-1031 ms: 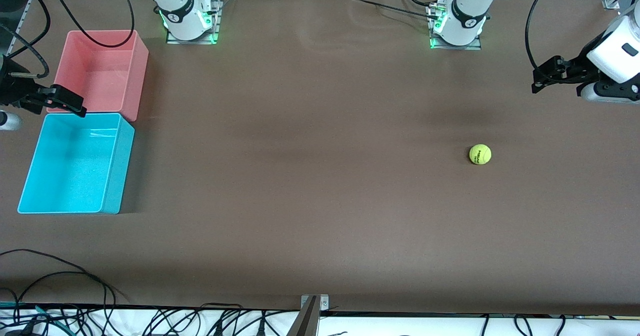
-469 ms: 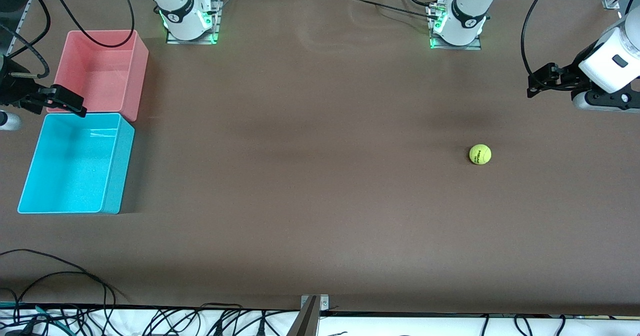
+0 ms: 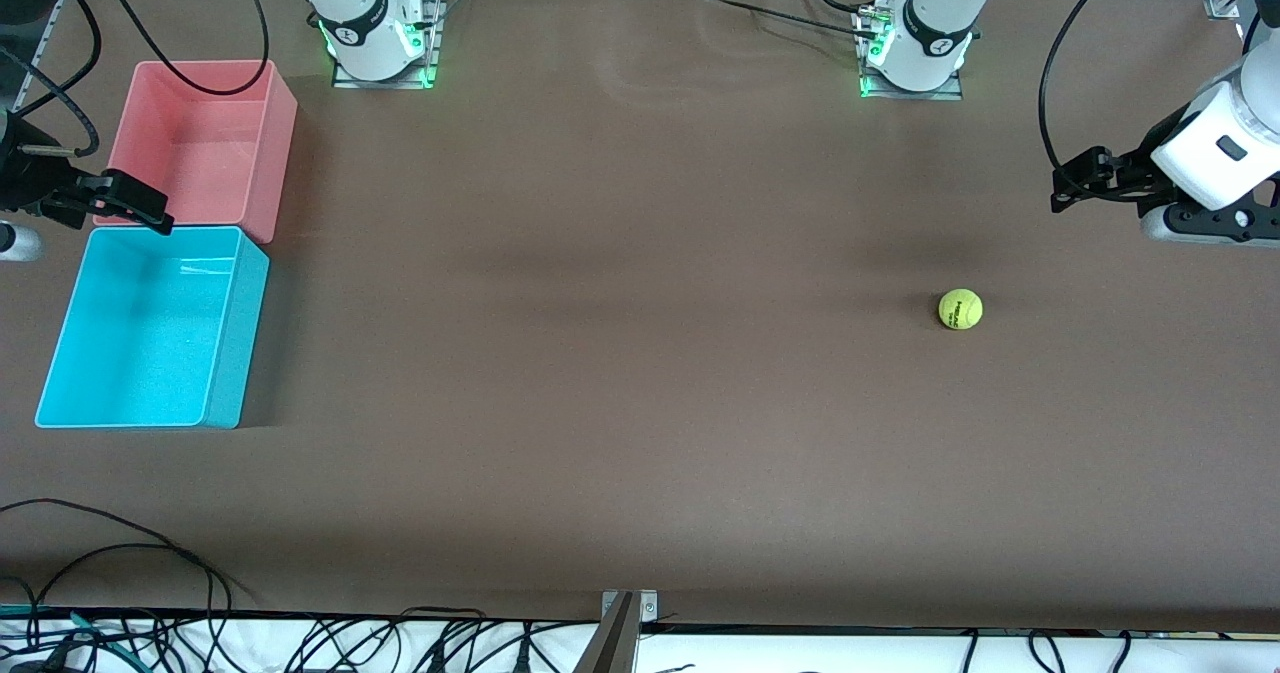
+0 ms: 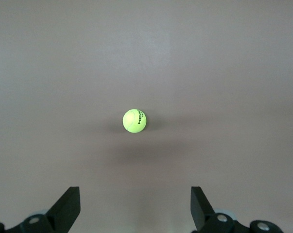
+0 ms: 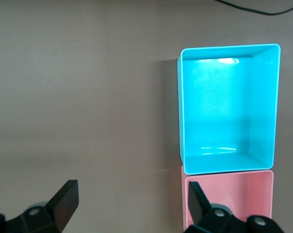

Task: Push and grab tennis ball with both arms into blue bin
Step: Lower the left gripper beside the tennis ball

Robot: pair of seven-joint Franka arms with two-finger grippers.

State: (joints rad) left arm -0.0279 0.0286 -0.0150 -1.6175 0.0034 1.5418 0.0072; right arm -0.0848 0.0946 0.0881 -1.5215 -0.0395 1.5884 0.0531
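tennis ball: yellow-green, fuzzy, dark lettering, resting on table toward left arm's end | blue bin: cyan tub, upright, open, empty, at ball's 9 o'clock, well apart

The tennis ball lies toward the left arm's end; the blue bin (pink bin touching, farther back) at the right arm's.

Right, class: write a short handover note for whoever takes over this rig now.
Left gripper: open, empty, up over the table at the left arm's end, near the ball.
Right gripper: open, empty, over the table beside the pink bin and the blue bin; this arm waits.
Done: nothing; ball untouched, blue bin empty.
Left: push ball across, grab it, drop it in the blue bin.
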